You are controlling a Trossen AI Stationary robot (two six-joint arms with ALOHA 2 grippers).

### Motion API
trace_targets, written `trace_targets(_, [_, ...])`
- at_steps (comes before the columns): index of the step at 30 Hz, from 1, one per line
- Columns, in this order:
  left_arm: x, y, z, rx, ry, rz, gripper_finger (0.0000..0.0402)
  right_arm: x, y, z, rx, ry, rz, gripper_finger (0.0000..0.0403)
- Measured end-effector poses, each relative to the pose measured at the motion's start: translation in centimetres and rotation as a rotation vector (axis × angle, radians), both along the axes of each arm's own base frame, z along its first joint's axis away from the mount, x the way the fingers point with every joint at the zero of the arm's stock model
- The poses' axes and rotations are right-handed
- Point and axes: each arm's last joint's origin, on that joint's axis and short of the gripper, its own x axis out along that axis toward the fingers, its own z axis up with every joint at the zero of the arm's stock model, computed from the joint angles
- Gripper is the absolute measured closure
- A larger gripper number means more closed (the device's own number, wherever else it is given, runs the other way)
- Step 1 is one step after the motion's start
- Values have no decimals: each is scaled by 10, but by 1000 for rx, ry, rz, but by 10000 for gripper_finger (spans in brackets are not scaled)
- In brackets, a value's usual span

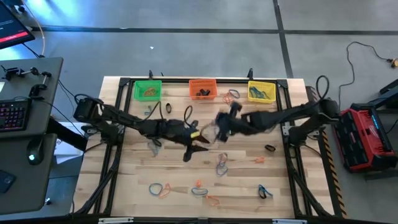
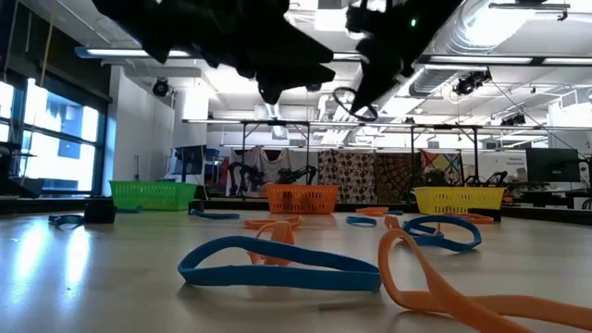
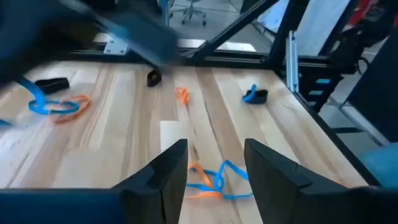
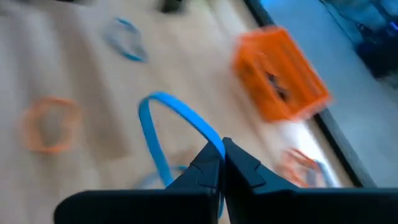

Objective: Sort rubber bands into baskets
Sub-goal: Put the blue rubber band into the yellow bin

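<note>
Three baskets stand along the table's far edge: green (image 1: 148, 91), orange (image 1: 203, 89) (image 4: 283, 71) and yellow (image 1: 262, 91). Rubber bands lie scattered on the wood, several of them near the front edge (image 1: 198, 188). Above the table's middle my right gripper (image 1: 217, 127) (image 4: 222, 155) is shut on a blue rubber band (image 4: 174, 115), whose loop also shows in the low view (image 2: 356, 104). Just left of it my left gripper (image 1: 202, 144) (image 3: 214, 165) stands open above the table. An orange and a blue band (image 3: 214, 180) lie tangled on the wood beyond its fingers. My right gripper pinches the blue band at one spot of its loop (image 4: 214, 148) between its two shut fingertips. The fingers slant down from the table's right side. The band is lifted clear of the table, its open loop standing out past the fingertips.
More bands lie toward the right edge: an orange one (image 3: 181, 93), a black one (image 3: 152, 78) and a blue one (image 3: 254, 94). A blue and orange pair (image 1: 231, 94) lies between the orange and yellow baskets. Black frame rails (image 1: 292, 143) border the table.
</note>
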Motion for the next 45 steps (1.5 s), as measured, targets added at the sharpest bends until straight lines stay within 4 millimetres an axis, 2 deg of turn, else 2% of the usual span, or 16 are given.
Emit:
trace_targets(6, [-5, 34, -6, 5, -68, 15, 249, -15, -67, 1, -15, 103, -181, 403])
trace_targets(12, [-15, 61, -8, -67, -183, 56, 249, -42, -133, -6, 69, 152, -344, 403])
trace_targets(14, [-18, 65, -9, -100, -201, 72, 249, -53, -150, -9, 85, 148, -399, 403])
trace_targets(18, [-19, 66, -10, -121, -193, 79, 249, -80, -177, -31, 150, 169, -526, 403])
trace_targets(24, [-18, 61, -10, -123, -192, 63, 249, -120, -199, -66, 217, 178, -716, 403])
trace_targets(29, [-18, 61, -10, -84, -200, 56, 249, -141, -207, -81, 237, 181, -805, 403])
trace_targets(45, [-20, 72, -10, -76, -202, 96, 249, -172, -231, -84, 306, 93, -979, 403])
